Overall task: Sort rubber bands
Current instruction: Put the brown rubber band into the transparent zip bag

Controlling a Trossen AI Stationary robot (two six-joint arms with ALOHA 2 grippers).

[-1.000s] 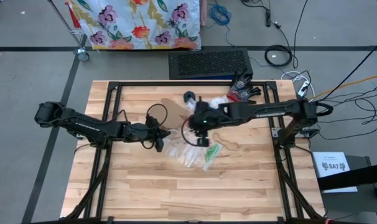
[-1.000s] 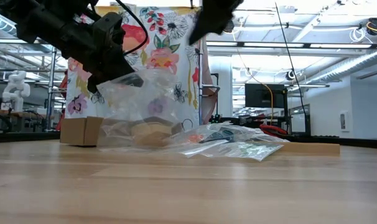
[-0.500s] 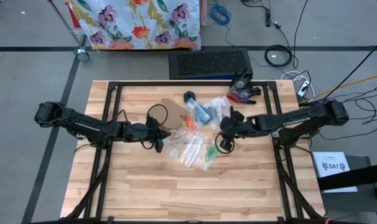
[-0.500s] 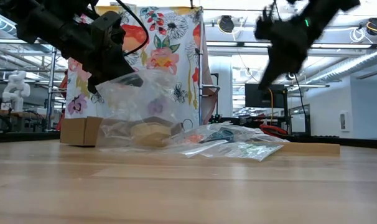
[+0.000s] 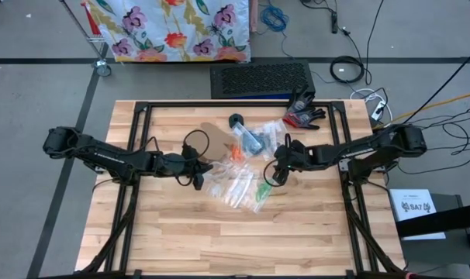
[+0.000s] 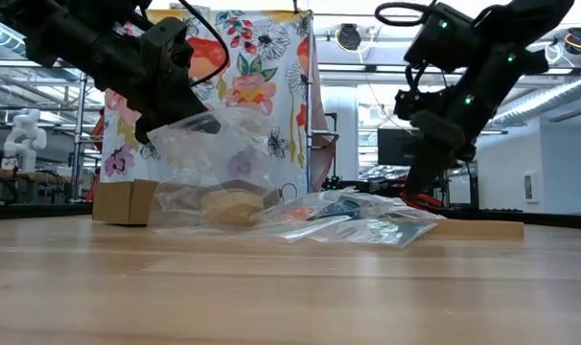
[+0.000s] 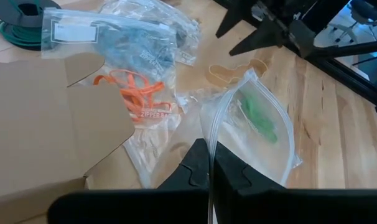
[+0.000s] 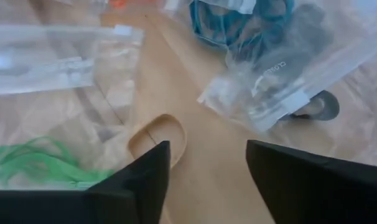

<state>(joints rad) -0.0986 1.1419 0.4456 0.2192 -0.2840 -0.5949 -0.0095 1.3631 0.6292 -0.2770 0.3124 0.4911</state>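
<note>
Left gripper (image 7: 208,171) pinches a clear bag (image 7: 257,134); right gripper (image 8: 207,163) gapes; orange-band bag (image 7: 152,115) reads "ZIPPER".

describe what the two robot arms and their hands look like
Both arms are dark, slim and jointed, with black cables looped along them. The left hand ends in two flat black fingers. The right hand has the same matte black fingers with angular tips. Small green lights glow on the right arm in the low view.
</note>
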